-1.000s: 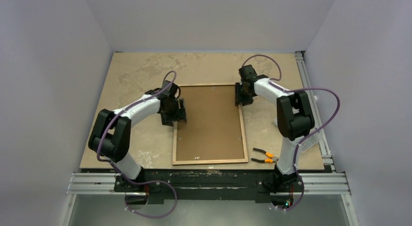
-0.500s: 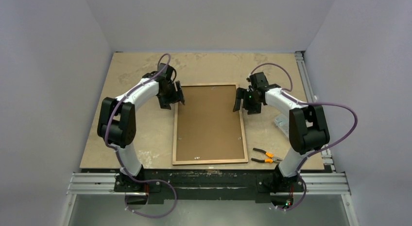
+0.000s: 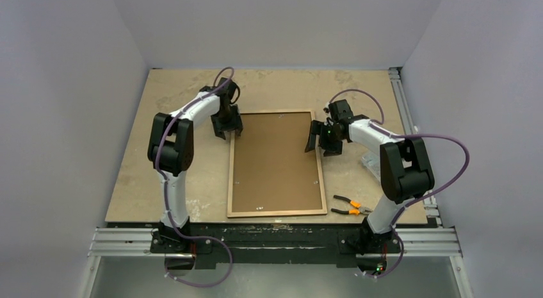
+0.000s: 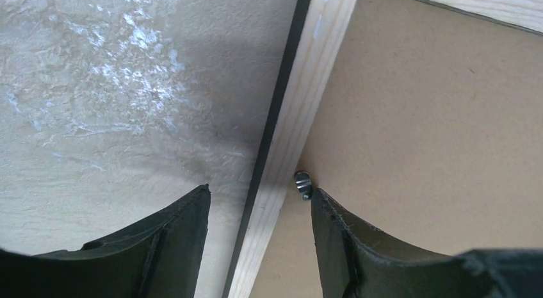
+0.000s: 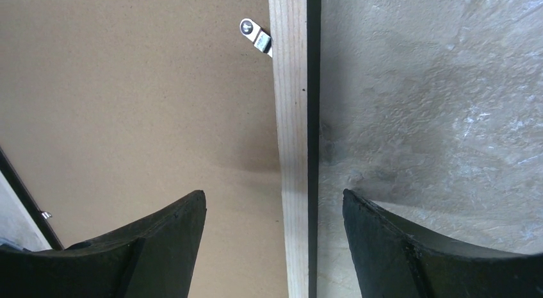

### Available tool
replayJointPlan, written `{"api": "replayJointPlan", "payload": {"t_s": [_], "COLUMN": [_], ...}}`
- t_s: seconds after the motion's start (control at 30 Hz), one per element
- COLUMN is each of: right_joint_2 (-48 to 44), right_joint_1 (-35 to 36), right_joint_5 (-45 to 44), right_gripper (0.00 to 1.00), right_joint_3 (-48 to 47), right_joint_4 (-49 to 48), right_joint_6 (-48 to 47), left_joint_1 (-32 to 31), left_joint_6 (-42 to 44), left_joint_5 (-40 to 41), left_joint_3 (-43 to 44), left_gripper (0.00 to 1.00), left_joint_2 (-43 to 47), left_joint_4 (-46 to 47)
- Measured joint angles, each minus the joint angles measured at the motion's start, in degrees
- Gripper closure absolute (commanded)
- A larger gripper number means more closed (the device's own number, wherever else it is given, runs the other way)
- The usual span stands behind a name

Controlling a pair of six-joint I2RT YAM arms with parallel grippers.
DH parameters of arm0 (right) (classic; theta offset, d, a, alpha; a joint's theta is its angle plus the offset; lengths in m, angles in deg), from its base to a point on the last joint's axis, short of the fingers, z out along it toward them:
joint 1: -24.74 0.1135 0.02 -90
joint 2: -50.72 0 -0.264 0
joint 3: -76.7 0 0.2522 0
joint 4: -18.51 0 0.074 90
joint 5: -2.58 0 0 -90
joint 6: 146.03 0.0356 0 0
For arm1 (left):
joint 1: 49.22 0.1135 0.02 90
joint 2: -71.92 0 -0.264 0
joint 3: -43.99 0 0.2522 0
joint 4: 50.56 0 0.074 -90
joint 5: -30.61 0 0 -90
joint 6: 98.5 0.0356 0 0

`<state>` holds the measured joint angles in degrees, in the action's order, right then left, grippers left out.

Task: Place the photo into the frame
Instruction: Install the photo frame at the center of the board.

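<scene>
The frame (image 3: 275,213) lies face down in the middle of the table, its light wood back up, with the brown backing board (image 3: 275,163) set inside it. The photo is hidden. My left gripper (image 3: 228,127) stands open over the frame's left rail (image 4: 301,112) near the far corner, one finger (image 4: 173,247) over the table and the other beside a small metal tab (image 4: 302,184). My right gripper (image 3: 318,141) is open astride the right rail (image 5: 291,118), with another tab (image 5: 256,35) ahead of it. Neither gripper holds anything.
Orange-handled pliers (image 3: 349,206) lie on the table right of the frame's near corner. A small clear item (image 3: 371,160) sits near the right arm. Aluminium rails run along the table's right and near edges.
The left arm swung toward the frame's far left corner and its jaws narrowed slightly. The right gripper opened and shifted a little nearer along the right rail.
</scene>
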<state>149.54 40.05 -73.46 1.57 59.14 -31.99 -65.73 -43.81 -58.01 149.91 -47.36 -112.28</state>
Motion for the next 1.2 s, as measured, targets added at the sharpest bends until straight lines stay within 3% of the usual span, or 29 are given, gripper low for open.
{"api": "replayJointPlan", "payload": {"t_s": [0.23, 0.33, 0.5, 0.67, 0.8, 0.87, 1.0, 1.07, 1.2], "right_joint_2": [0.0, 0.0, 0.0, 0.0, 0.0, 0.0, 0.0, 0.0, -1.2], "right_joint_1": [0.0, 0.0, 0.0, 0.0, 0.0, 0.0, 0.0, 0.0, 0.0], "right_joint_5": [0.7, 0.8, 0.8, 0.8, 0.8, 0.8, 0.8, 0.8, 1.0], "right_gripper": [0.24, 0.24, 0.24, 0.24, 0.23, 0.24, 0.23, 0.23, 0.23], "right_joint_3": [0.0, 0.0, 0.0, 0.0, 0.0, 0.0, 0.4, 1.0, 2.5], "right_joint_4": [-0.7, -0.8, -0.8, -0.7, -0.8, -0.8, -0.9, -0.8, -1.0], "right_joint_6": [0.3, 0.4, 0.4, 0.4, 0.3, 0.4, 0.3, 0.3, 0.4], "left_joint_1": [-0.3, -0.8, -2.0, -1.9, -1.9, -1.9, -1.7, -1.6, -1.6], "left_joint_6": [0.5, 0.7, 1.4, 2.0, 2.0, 2.0, 1.9, 1.6, 0.6], "left_joint_5": [1.4, 2.0, 2.7, 3.2, 2.8, 2.4, 1.2, -1.4, -6.5], "left_joint_3": [3.5, 5.2, 7.4, 7.2, 4.6, 2.9, -1.3, -4.6, -11.1], "left_gripper": [0.47, 0.55, 0.79, 0.96, 1.00, 0.91, 0.52, 0.40, 0.33], "left_joint_2": [-2.6, -3.7, -5.0, -4.8, -3.2, -2.2, 0.6, 2.4, 6.6], "left_joint_4": [-2.6, -3.9, -5.0, -5.3, -2.9, -1.3, 2.7, 4.0, 5.0]}}
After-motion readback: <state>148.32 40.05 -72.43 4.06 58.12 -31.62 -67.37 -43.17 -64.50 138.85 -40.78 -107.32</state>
